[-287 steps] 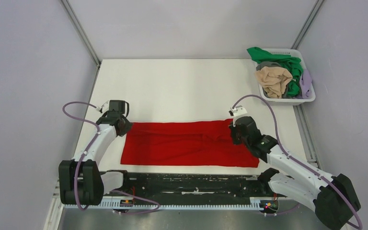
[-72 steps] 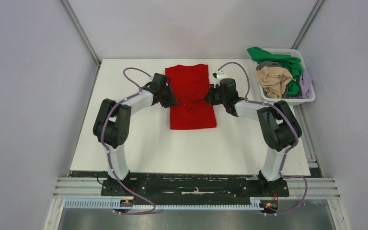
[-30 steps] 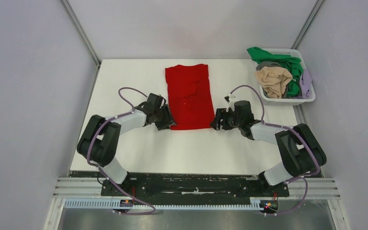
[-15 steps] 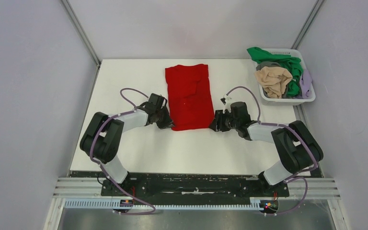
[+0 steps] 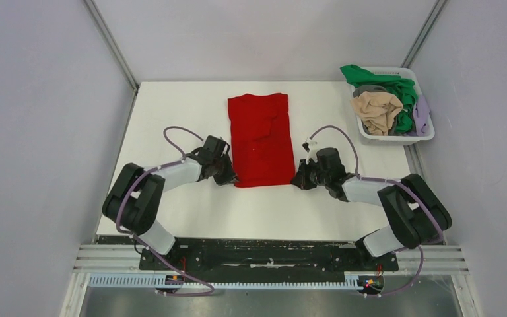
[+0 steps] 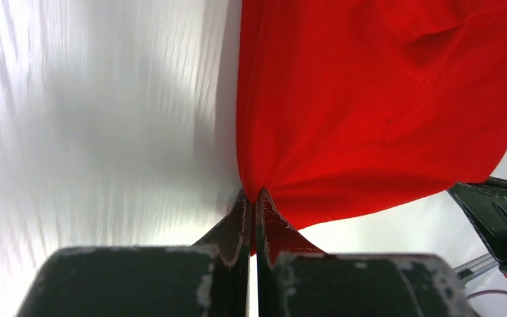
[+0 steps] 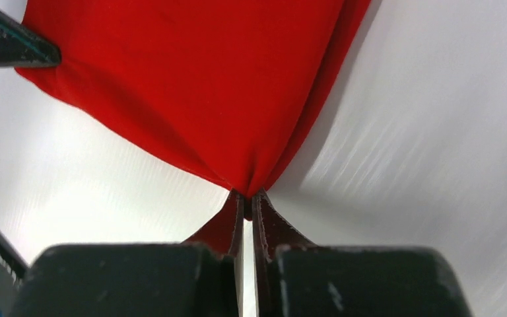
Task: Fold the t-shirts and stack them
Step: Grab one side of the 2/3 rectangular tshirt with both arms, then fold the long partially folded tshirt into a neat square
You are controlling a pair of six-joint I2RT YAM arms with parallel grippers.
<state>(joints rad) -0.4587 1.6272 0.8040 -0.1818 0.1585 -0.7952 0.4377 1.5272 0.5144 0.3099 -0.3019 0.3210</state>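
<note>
Our left gripper [image 6: 251,197] and right gripper [image 7: 245,197] each pinch tight a near corner of the smooth, oblong red t-shirt [image 5: 261,139].

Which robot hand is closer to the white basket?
Right. The right gripper pinches the red shirt on the side facing the basket; the left gripper holds the opposite side, farther off.

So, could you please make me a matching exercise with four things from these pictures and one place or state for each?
1. red t-shirt
2. left tool
3. right tool
4. white basket

A. holds crumpled shirts, far right
B. shut on the shirt's near left corner
C. lies flat on the table
D. shut on the shirt's near right corner

Pairs: 1-C, 2-B, 3-D, 4-A
</note>
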